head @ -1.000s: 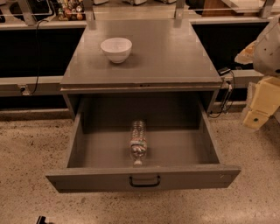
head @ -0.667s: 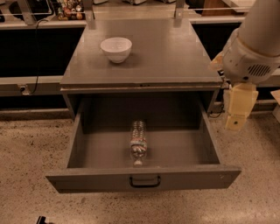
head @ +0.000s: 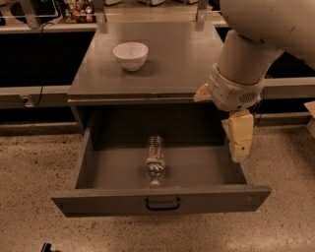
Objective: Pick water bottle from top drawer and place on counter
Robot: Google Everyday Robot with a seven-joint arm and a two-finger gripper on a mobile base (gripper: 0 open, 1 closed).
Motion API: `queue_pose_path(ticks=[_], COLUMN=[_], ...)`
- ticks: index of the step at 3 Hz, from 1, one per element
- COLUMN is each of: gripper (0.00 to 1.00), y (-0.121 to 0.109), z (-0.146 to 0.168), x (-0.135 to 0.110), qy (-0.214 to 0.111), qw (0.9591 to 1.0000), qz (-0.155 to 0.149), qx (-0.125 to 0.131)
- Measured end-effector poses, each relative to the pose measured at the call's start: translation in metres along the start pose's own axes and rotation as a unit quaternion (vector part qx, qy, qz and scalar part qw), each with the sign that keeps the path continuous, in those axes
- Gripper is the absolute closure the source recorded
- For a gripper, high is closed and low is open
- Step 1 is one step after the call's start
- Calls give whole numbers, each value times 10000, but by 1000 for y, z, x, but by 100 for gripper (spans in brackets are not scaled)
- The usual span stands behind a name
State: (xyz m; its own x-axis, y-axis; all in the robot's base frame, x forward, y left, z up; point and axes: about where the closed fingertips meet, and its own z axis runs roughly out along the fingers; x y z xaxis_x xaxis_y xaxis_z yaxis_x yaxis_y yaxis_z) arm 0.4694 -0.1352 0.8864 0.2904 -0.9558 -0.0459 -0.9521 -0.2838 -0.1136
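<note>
The water bottle (head: 155,158) lies on its side in the middle of the open top drawer (head: 162,201), cap toward the front panel. The grey counter (head: 172,59) tops the cabinet above the drawer. My gripper (head: 239,142) hangs from the large white arm at the right, pointing down over the drawer's right side, well to the right of the bottle and above the drawer floor. It holds nothing.
A white bowl (head: 130,55) stands on the counter's left side. A pale shelf with metal posts (head: 147,12) runs behind the cabinet. The drawer's dark pull handle (head: 162,204) faces me. Speckled floor lies on both sides.
My arm has swung in from the right edge toward the left and now hangs over the drawer's right side. The bottle, bowl and drawer have not moved.
</note>
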Motion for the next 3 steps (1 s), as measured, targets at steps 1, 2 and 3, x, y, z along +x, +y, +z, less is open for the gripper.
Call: queue_pose_path(ticks=[1, 2, 3], gripper=[0, 0, 0], y=[0, -14, -50], z=[0, 11, 55], x=[0, -6, -20], qy=[0, 155, 150], qw=[10000, 9986, 9866], qz=[1, -507, -1626], qx=[3, -48, -38])
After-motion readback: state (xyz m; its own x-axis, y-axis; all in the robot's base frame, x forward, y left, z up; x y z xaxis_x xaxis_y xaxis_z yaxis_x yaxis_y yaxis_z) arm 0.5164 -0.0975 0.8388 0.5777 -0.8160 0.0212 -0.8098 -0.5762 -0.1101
